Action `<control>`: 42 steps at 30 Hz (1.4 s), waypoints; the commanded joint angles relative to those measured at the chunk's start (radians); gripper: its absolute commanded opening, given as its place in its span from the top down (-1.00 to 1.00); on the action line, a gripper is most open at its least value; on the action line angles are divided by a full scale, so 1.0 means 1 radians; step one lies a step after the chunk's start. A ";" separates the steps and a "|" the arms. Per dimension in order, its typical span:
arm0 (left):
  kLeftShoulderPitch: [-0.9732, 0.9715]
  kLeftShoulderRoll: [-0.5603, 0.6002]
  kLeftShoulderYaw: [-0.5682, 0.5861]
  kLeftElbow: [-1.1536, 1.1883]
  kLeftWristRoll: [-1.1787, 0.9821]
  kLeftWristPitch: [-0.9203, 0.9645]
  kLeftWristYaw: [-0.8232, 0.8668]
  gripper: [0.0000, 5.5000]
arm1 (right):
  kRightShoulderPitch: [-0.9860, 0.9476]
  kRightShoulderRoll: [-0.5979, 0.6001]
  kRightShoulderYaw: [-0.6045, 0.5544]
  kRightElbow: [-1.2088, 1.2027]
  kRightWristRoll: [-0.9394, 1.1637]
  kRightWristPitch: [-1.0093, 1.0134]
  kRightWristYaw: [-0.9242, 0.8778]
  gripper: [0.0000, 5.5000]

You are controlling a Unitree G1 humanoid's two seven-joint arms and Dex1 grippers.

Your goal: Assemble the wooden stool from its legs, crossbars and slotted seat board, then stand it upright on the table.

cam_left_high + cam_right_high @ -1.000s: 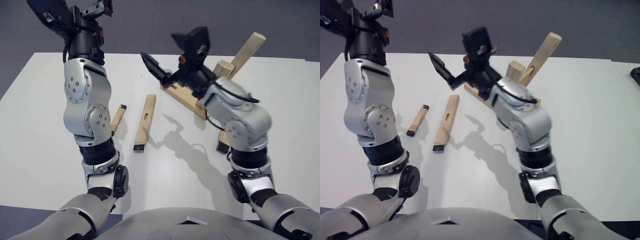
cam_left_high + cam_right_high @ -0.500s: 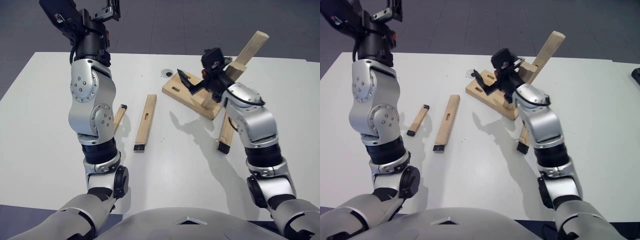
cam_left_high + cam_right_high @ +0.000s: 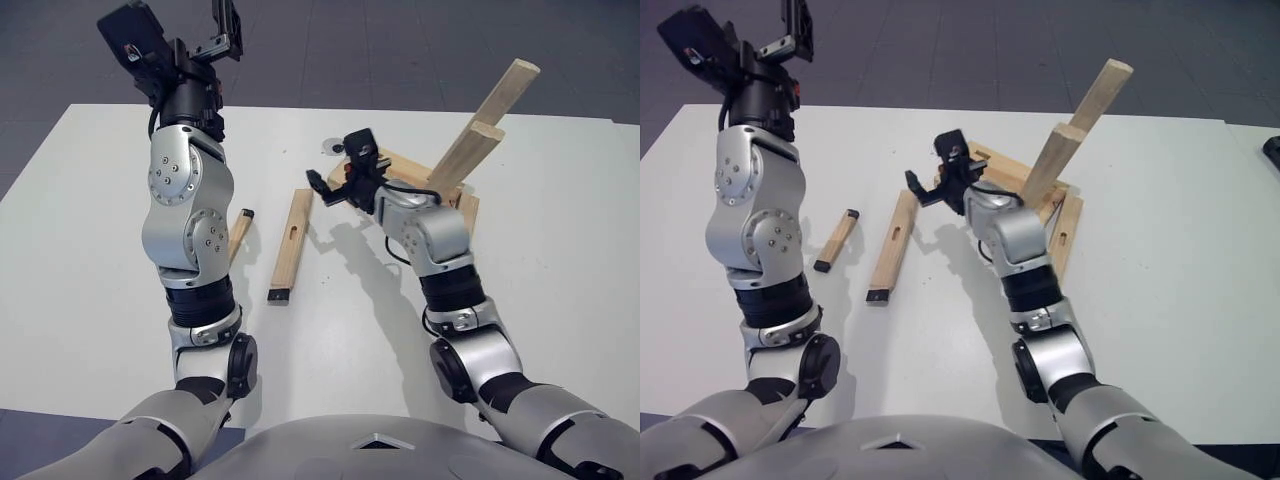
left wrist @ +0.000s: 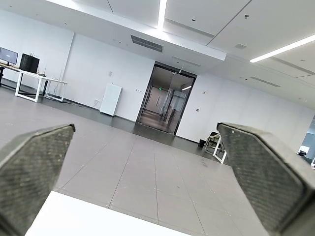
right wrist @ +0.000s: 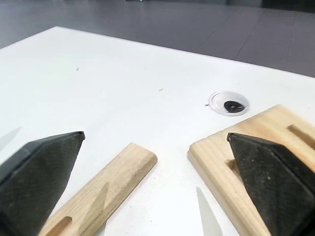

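The surface (image 3: pixel 90 250) is a plain white top with a round cable grommet (image 5: pixel 229 104) set into it near the far edge. Around it lies a dark grey tiled floor (image 3: pixel 400 50). Seen from the left wrist, the room is large and white-walled, with strip lights (image 4: pixel 161 12) in the ceiling, a dark-framed doorway (image 4: pixel 165 101) at the far end, a white cabinet (image 4: pixel 109 99) beside it and a desk (image 4: pixel 32 83) carrying monitors along one wall.

The seat board (image 5: pixel 251 123) lies flat on the far right half of the surface, just beside the grommet. Two legs (image 3: pixel 497 105) stand in it, both leaning away to the right. A loose leg (image 3: pixel 1065 240) lies flat along the board's right edge. Left of the board, only a small gap from it, a long piece (image 3: pixel 290 245) with a slot cut in it lies flat and points away, a dark cap on its near end. A short piece (image 3: pixel 835 240) with a dark tip lies further left.

The right claw (image 5: pixel 155 187) hangs low over the surface, between the far end of the long piece and the near corner of the board. Its fingers (image 5: pixel 39 177) are spread wide and grip nothing.

The left claw (image 3: pixel 225 25) is raised high over the far left of the surface, pointing out into the room. It too is wide apart and empty.
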 commanded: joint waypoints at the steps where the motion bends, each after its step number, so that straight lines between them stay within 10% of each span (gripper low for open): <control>1: 0.003 -0.011 -0.011 0.007 0.016 -0.001 0.001 -0.95 | -0.052 -0.026 0.029 0.101 -0.048 -0.045 0.046 -0.96; 25: 0.005 -0.014 -0.007 0.045 0.039 0.013 -0.010 -0.95 | -0.256 -0.021 -0.210 0.597 0.012 0.101 0.109 -0.96; 32: 0.010 -0.012 -0.007 0.040 0.041 0.038 -0.008 -0.95 | -0.167 -0.132 -0.014 0.314 0.039 0.322 0.388 -0.96; 42: 0.031 -0.029 -0.009 0.018 0.052 0.047 0.018 -0.95 | -0.091 -0.636 0.417 -0.225 0.054 0.312 0.878 -0.96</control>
